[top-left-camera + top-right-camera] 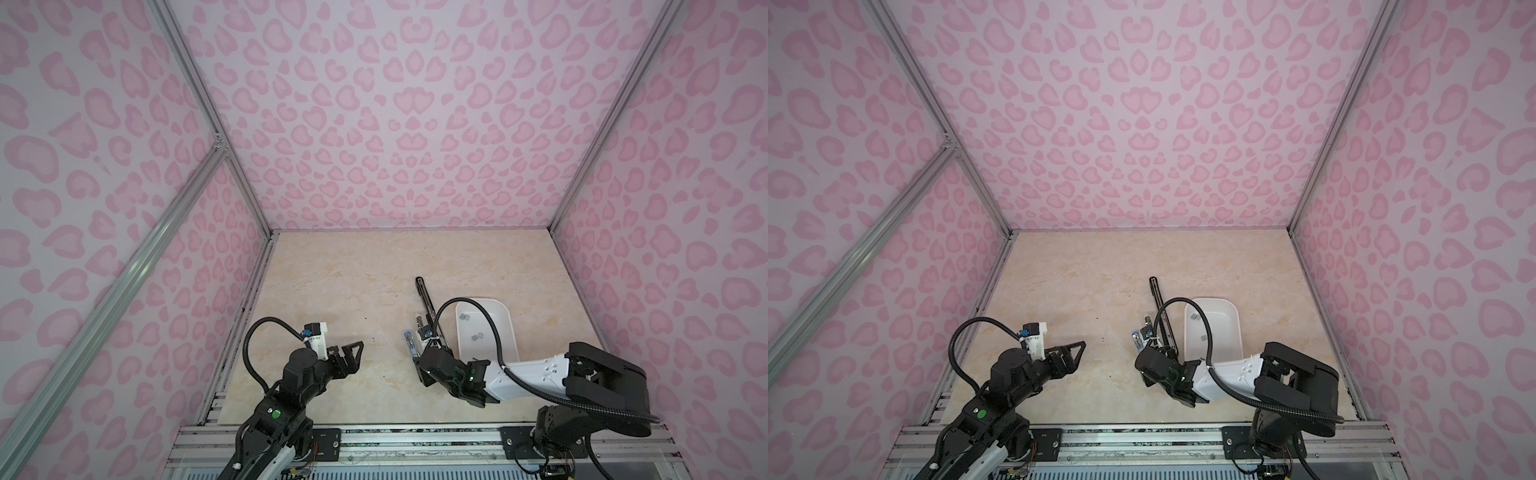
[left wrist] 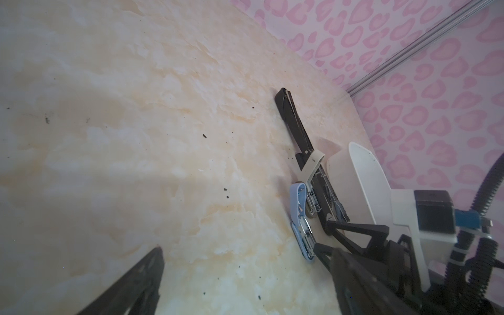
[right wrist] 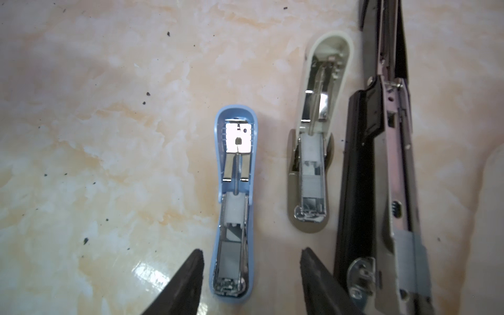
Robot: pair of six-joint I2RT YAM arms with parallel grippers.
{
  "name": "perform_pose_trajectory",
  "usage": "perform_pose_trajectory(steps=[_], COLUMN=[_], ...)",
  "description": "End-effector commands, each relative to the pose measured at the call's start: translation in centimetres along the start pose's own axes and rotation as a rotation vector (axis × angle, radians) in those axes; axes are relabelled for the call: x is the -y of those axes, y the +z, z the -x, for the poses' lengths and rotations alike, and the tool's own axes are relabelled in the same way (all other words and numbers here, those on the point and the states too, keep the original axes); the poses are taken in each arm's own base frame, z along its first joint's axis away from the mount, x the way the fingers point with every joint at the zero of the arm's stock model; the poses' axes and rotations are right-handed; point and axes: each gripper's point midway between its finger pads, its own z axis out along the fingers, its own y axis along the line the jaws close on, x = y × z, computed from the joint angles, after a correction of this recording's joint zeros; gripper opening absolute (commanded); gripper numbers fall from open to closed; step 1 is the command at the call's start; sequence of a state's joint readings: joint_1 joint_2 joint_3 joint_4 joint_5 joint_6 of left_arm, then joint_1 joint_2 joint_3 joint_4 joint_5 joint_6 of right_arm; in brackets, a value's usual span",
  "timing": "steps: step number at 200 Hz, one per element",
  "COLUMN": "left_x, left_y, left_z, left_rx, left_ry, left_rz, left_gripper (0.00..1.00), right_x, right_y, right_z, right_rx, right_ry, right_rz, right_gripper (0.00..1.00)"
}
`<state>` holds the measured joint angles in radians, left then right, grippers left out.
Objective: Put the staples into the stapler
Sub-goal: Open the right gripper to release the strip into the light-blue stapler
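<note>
The right pincer point(image 3: 252, 253) is hanging spread open. The blue stapler point(image 3: 233, 191), with grey staples point(image 3: 228, 259) inside, is lying between its fingers. The left pincer point(image 1: 354, 355) is gaping wide, holding nothing.

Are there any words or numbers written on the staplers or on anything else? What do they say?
No text here can be read.
Blue stapler, cream stapler, black stapler: no words or numbers show.
White tray: plain, no label.
Black plate on the front rail: tiny pale marks, too small to read.
</note>
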<state>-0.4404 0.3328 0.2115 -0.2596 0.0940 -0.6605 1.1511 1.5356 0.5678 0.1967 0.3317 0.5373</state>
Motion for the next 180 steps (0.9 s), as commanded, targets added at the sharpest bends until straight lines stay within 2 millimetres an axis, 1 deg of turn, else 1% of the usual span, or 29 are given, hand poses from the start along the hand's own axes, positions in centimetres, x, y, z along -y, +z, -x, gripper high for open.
perform_pose_trajectory(steps=[1,24,31,44,64,84,108,121,149,165,180], left_x=[-0.2,-2.2,-2.5,-2.3,-2.9,-2.9,-3.0,-3.1,-3.2,-3.2,-3.2], left_y=[0.0,0.0,0.0,0.0,-0.3,-0.4,-0.4,-0.4,-0.3,-0.3,-0.4], left_z=[0.8,0.4,0.4,0.6,1.0,1.0,1.1,1.0,0.9,0.9,0.9], left_rx=[0.015,0.001,0.005,0.020,0.054,0.068,0.072,0.069,0.060,0.064,0.066], left_ry=[0.043,0.066,0.065,0.071,0.059,0.056,0.050,0.047,0.045,0.044,0.042], left_rz=[0.036,0.141,0.157,0.142,0.168,0.163,0.168,0.175,0.180,0.178,0.175], left_gripper=[0.96,0.96,0.96,0.96,0.96,0.96,0.96,0.96,0.96,0.96,0.96], right_x=[-0.7,-0.7,-0.6,-0.5,-0.3,0.1,0.6,0.6,1.3,1.4,1.4], right_y=[-0.1,0.1,0.2,0.4,0.6,0.9,1.5,1.7,2.1,2.5,3.0], right_z=[0.3,-0.4,-0.7,-1.1,-2.1,-3.1,-4.3,-4.6,-5.6,-6.3,-6.7], right_rx=[0.033,0.024,0.020,0.006,-0.012,-0.020,-0.024,-0.018,-0.017,-0.030,-0.044], right_ry=[-0.013,-0.030,-0.040,-0.053,-0.058,-0.061,-0.064,-0.068,-0.079,-0.094,-0.107], right_rz=[0.034,0.048,0.047,0.041,0.045,0.042,0.031,0.036,0.015,0.011,0.006], right_gripper=[0.66,0.67,0.67,0.67,0.67,0.66,0.62,0.58,0.53,0.52,0.49])
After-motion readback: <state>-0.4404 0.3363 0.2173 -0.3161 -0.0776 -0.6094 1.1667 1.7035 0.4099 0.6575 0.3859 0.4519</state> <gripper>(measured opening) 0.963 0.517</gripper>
